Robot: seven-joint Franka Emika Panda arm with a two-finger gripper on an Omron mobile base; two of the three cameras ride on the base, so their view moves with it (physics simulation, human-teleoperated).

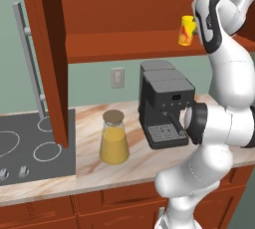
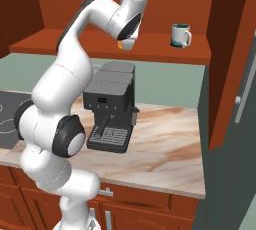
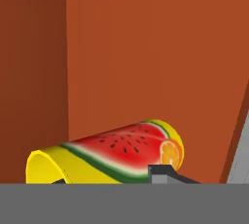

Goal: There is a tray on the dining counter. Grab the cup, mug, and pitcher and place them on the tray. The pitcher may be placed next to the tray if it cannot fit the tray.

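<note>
Fingers (image 3: 160,173) sit pressed against the yellow cup (image 3: 112,157), so I read the gripper (image 3: 109,181) as clamped on it, low in the hand view. In the left base view I see the cup (image 1: 187,30) at upper right on the wooden shelf (image 1: 124,46). Pitcher (image 1: 114,138) stands lower centre on the marbled counter (image 1: 144,161); mug (image 2: 180,35) sits upper right in the right base view.

Yellow cup (image 3: 116,157) with red watermelon print. White mug (image 2: 180,35), teal band. Beige-brown marbled counter (image 1: 144,166); black coffee machine (image 1: 164,103).
</note>
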